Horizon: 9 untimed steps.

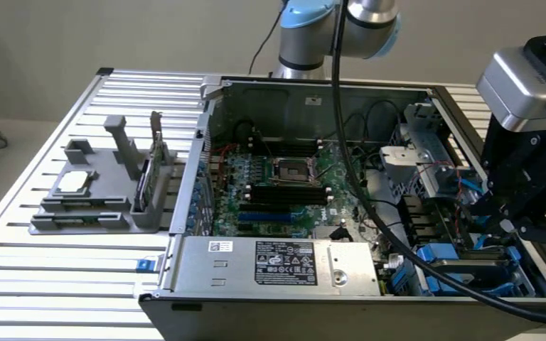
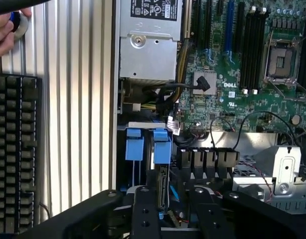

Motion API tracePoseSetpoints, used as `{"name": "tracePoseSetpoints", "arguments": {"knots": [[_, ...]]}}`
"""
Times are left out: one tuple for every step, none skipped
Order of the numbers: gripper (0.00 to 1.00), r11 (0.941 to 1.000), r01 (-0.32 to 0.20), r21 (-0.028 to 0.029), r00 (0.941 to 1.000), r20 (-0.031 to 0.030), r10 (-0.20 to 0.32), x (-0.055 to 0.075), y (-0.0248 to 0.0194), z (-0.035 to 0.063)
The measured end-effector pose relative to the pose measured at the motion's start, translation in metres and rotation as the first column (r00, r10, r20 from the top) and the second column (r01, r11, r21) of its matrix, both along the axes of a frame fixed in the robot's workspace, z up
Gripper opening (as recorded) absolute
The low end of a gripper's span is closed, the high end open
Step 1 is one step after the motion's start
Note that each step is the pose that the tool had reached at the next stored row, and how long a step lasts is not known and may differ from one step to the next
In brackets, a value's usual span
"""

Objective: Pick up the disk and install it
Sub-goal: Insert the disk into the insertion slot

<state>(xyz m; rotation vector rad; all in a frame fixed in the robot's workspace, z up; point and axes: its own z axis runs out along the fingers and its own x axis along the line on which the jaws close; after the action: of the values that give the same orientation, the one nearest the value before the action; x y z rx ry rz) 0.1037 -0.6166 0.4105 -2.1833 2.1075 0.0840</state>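
The disk (image 2: 162, 186) stands on edge in the drive bay at the corner of the open computer case, with its blue carrier tab (image 2: 162, 145) at its end. My gripper (image 2: 175, 199) hangs over it with black fingers (image 2: 145, 214) on either side. The disk lies close to one finger, and a gap shows between it and the other, so the jaws stand apart. In the exterior view the gripper (image 1: 517, 217) is low over the case's front corner on the exterior view's right, above blue carrier parts (image 1: 439, 259).
A second blue tab (image 2: 134, 144) sits beside the disk. The grey power-supply box (image 1: 273, 266), motherboard (image 1: 283, 185) and loose cables (image 2: 178, 92) crowd the case. A grey fixture (image 1: 102, 188) holds a small chip. A keyboard (image 2: 16, 149) and a person's hand (image 2: 6, 30) lie outside the case.
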Motion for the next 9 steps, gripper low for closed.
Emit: {"name": "tracePoseSetpoints", "arguments": {"knots": [[0.26, 1.0, -0.001, 0.0005, 1.0, 0.0009, 0.001, 0.001, -0.0001, -0.0011], [0.26, 1.0, -0.002, 0.0006, 1.0, 0.0015, 0.002, 0.001, -0.0002, -0.0025], [0.2, 1.0, -0.003, 0.0006, 1.0, 0.0018, 0.003, 0.001, -0.0002, -0.0041], [0.14, 1.0, -0.004, 0.0007, 1.0, 0.0021, 0.004, 0.002, -0.0003, -0.0061], [0.11, 1.0, -0.006, 0.0006, 1.0, 0.0023, 0.006, 0.002, -0.0003, -0.0078], [0.11, 1.0, -0.009, 0.0006, 1.0, 0.0025, 0.009, 0.003, -0.0003, -0.0097], [0.11, 0.9999, -0.012, 0.0006, 0.9999, 0.0026, 0.012, 0.003, -0.0003, -0.0113], [0.11, 0.9999, -0.016, 0.0006, 0.9999, 0.0028, 0.016, 0.004, -0.0003, -0.0126], [0.11, 0.9998, -0.02, 0.0005, 0.9998, 0.0029, 0.02, 0.005, -0.0003, -0.0138]]}}
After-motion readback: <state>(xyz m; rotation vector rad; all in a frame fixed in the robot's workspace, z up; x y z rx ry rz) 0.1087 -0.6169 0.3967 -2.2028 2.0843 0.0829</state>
